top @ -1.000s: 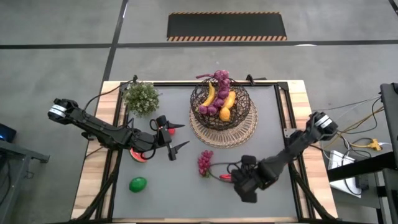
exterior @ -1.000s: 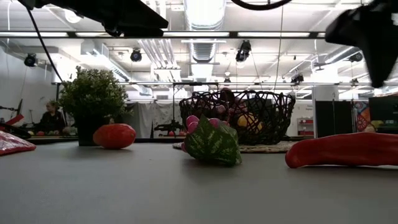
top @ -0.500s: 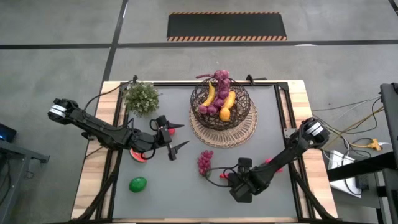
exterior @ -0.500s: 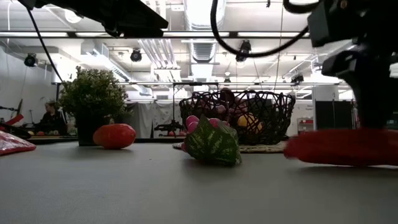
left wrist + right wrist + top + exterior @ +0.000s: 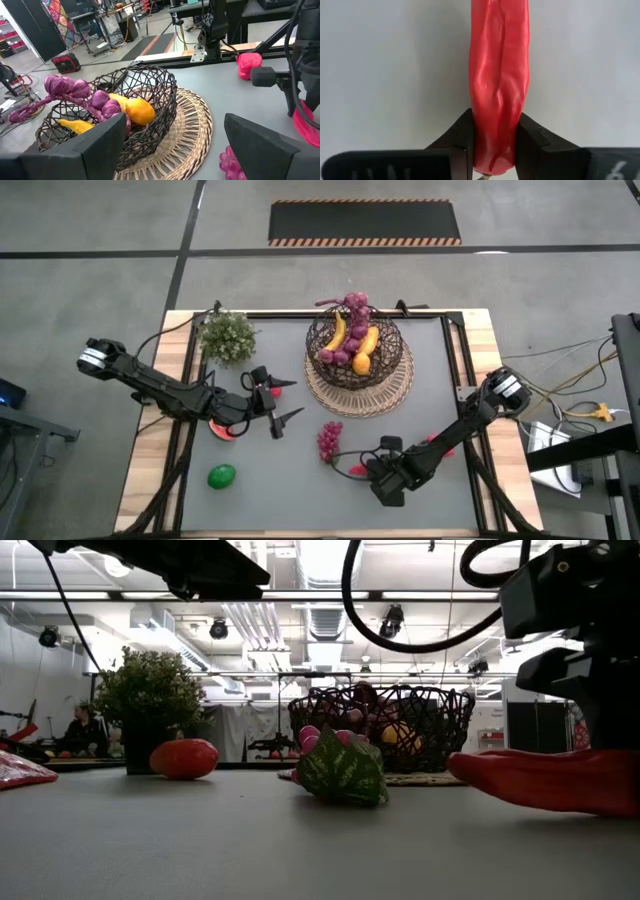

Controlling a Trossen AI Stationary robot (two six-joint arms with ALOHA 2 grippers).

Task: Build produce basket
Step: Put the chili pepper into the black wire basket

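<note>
The dark wire basket [image 5: 358,350] stands on a round woven mat and holds a banana, an orange piece and purple grapes; the left wrist view shows the basket [image 5: 115,105] too. A red pepper [image 5: 353,470] lies near the table's near edge, and my right gripper [image 5: 372,471] is shut on it. In the low view the pepper [image 5: 540,780] slants. My left gripper [image 5: 288,398] hovers open, left of the mat. On the table lie pink grapes [image 5: 328,440], a green lime [image 5: 222,476] and a red piece [image 5: 224,430] under the left arm. My right gripper pinches the pepper near its stem end [image 5: 492,145] between the two fingers [image 5: 461,136], which lie across it. The rest of the pepper reaches out ahead of the fingers. Its free end [image 5: 470,762] is tilted up; whether it is clear of the table I cannot tell.
A bushy green plant [image 5: 228,337] stands at the far left corner. The woven mat [image 5: 392,395] spreads under the basket. A pink piece [image 5: 248,64] sits near the right frame rail. A green striped piece [image 5: 342,772] shows in the low view, in front of the basket.
My right arm has come down and moved a little toward the table's left, over the pepper. The pepper, which lay level on the table a second ago, now slants in the low view, and it has shifted slightly leftward.
</note>
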